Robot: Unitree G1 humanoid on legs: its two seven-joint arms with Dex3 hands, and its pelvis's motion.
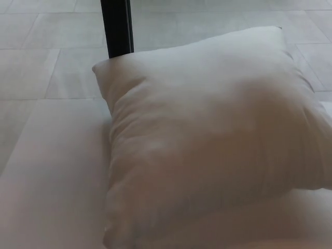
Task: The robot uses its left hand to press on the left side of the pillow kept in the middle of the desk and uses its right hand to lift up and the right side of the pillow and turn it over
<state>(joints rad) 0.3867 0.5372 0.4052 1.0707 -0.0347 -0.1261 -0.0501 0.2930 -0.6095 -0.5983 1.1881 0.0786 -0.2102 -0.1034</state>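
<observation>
You see the pillow resting untouched on the worktop; no hand shows, so pressing and turning remain.

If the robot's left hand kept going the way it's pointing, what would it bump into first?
Neither hand shows in this picture, so its direction can't be judged. The white pillow on the desk is visible.

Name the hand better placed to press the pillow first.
Cannot say from position: neither hand is in view. The plump white fabric pillow leaves bare white desk on the robot's left, so probably the left.
</observation>
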